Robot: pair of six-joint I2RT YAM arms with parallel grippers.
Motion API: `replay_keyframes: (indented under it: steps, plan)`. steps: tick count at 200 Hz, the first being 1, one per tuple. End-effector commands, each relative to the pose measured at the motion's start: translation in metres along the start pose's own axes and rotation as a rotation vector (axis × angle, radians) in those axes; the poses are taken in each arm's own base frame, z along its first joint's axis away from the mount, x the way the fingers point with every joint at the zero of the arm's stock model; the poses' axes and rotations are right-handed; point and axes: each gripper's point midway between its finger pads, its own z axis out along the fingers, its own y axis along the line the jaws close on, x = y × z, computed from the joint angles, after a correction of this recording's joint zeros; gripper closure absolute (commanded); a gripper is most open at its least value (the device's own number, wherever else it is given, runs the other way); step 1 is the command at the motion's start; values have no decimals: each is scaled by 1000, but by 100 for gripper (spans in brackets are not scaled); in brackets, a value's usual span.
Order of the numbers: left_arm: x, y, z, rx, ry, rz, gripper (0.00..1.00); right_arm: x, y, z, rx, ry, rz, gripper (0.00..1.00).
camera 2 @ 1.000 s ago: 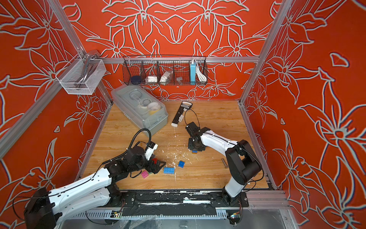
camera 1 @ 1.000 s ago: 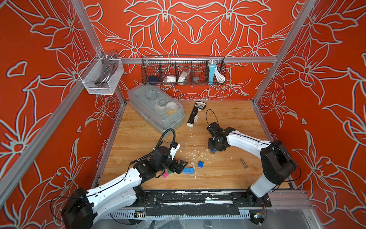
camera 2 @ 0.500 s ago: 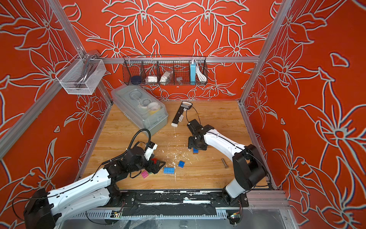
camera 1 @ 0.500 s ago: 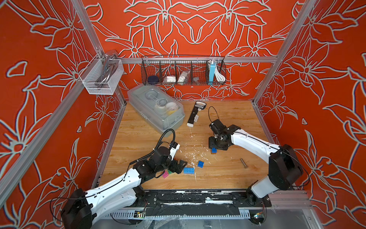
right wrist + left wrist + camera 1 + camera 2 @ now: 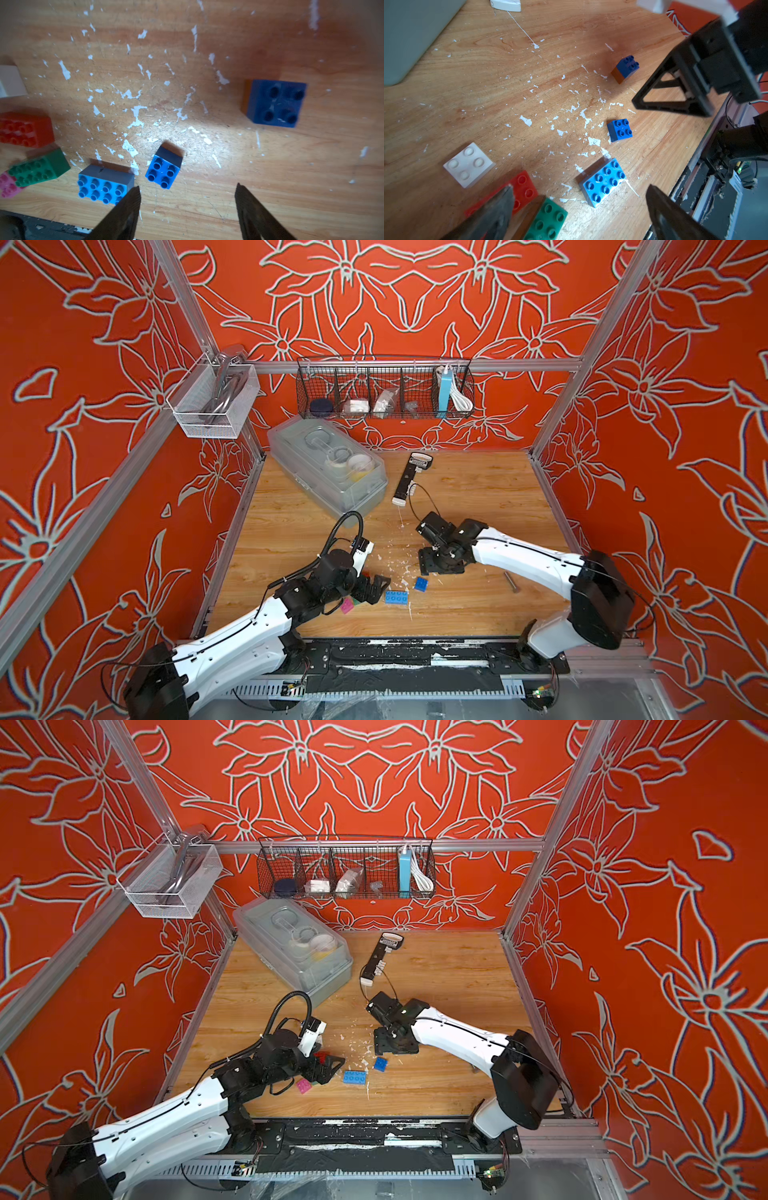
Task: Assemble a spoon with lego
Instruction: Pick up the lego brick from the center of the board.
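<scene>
The lego lies loose on the wooden table; no spoon is in view. In the left wrist view I see a white brick (image 5: pixel 468 164), a red one (image 5: pixel 523 187), a green one (image 5: pixel 546 220), a wide light blue one (image 5: pixel 604 180), a small blue one (image 5: pixel 619 129) and a blue brick on a brown one (image 5: pixel 626 68). A pink brick (image 5: pixel 7 185) touches the green brick (image 5: pixel 39 168). My left gripper (image 5: pixel 579 187) is open and empty over the red, green and light blue bricks. My right gripper (image 5: pixel 187 187) (image 5: pixel 440 564) is open and empty, near the blue-on-brown stack (image 5: pixel 274 102).
A clear lidded box (image 5: pixel 328 472) stands at the back left, with a black-and-white bar tool (image 5: pixel 409 479) beside it. A bolt (image 5: pixel 510 581) lies right of the bricks. White flecks litter the wood. Two wire baskets (image 5: pixel 384 389) (image 5: pixel 214 402) hang on the walls.
My right gripper has gone from shut to open, and the right arm's elbow has swung right. The blue-on-brown stack now stands free on the table. The left arm has not moved.
</scene>
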Motion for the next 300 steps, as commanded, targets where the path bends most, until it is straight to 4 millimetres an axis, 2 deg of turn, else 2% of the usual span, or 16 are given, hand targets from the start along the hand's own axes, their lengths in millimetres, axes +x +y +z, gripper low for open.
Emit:
replay_keyframes:
  steps: [1,23,46,98,131,163,216,256,300]
  plan:
    - [2,0,-2,-4,0,4,2,-2,16,17,19,7,4,23]
    - [2,1,-3,-6,-3,4,2,2,22,31,49,37,-29,22]
    - [2,1,-3,-8,-2,4,2,9,18,38,90,66,-54,23]
    - [2,1,-2,-9,1,5,2,18,10,32,80,61,-46,34]
    - [2,1,-2,-9,0,4,2,26,-1,31,101,67,-44,43]
    - [2,1,-3,-8,-1,4,2,30,-7,31,116,73,-42,44]
    - [3,1,-2,-10,4,3,2,31,3,33,55,75,-43,51]
    - [3,1,-2,-9,4,3,2,34,0,38,72,91,-44,56]
    - [3,1,-2,-8,6,5,2,31,-1,33,76,78,-53,71]
